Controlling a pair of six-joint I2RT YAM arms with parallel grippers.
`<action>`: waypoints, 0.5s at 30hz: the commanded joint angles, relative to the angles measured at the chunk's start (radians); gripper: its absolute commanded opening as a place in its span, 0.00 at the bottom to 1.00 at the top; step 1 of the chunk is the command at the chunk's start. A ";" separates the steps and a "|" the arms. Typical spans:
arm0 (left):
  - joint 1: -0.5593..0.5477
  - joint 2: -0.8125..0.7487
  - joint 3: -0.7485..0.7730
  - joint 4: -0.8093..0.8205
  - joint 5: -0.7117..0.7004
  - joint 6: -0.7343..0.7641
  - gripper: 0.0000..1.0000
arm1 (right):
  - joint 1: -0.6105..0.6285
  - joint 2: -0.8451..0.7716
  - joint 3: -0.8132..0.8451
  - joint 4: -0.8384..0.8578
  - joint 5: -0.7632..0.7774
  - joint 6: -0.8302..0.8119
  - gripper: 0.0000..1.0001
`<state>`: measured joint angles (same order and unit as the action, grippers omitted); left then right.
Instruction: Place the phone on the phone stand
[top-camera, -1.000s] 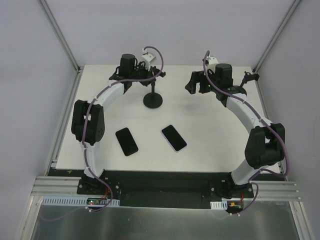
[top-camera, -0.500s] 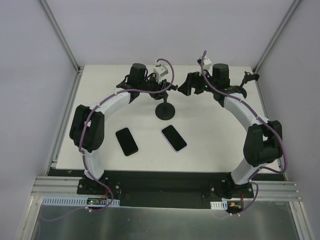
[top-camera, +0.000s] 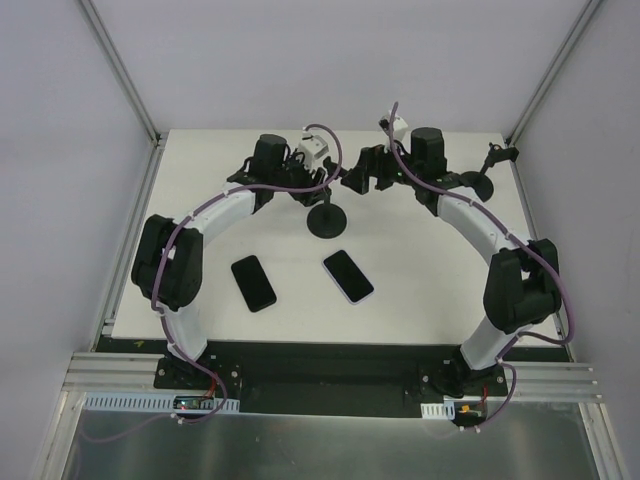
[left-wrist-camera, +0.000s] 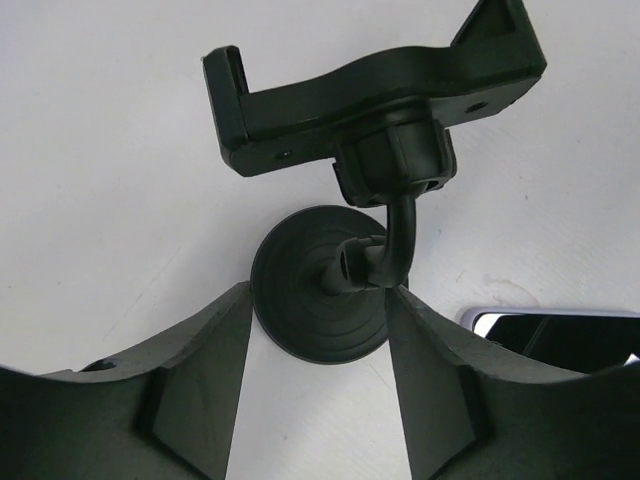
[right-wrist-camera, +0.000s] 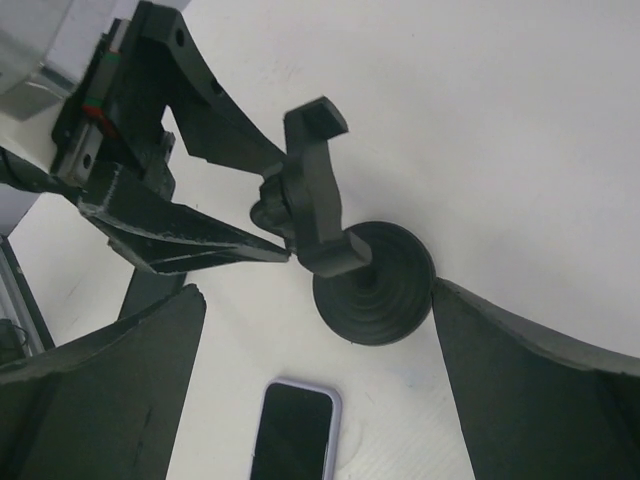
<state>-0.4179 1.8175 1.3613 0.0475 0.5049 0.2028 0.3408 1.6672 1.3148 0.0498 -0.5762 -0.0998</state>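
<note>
Black jaws of the left gripper (left-wrist-camera: 320, 293) stand parted around the bent neck of the phone stand (left-wrist-camera: 300, 325) — not clamped, though whether one finger grazes it cannot be told. The right gripper (right-wrist-camera: 318, 290) is spread wide above the stand's round base. The stand sits upright on the white table (top-camera: 430, 270), its cradle (left-wrist-camera: 380, 95) tilted. Two phones lie flat nearer the arm bases, apart from the stand — a purple-edged phone (top-camera: 348, 276) close by, a black phone (top-camera: 253, 283) further left.

No legible text or labels anywhere
</note>
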 joint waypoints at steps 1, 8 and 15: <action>0.013 -0.047 0.001 0.055 -0.094 -0.020 0.50 | 0.035 0.039 0.086 0.085 0.012 0.052 0.99; 0.025 -0.038 -0.011 0.104 -0.109 -0.062 0.45 | 0.063 0.060 0.093 0.094 -0.002 0.037 0.91; 0.076 -0.082 -0.089 0.204 -0.177 -0.163 0.47 | 0.075 0.065 0.077 0.144 0.031 0.043 0.82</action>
<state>-0.3870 1.8088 1.3415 0.1268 0.3683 0.1200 0.4061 1.7348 1.3651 0.1062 -0.5743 -0.0612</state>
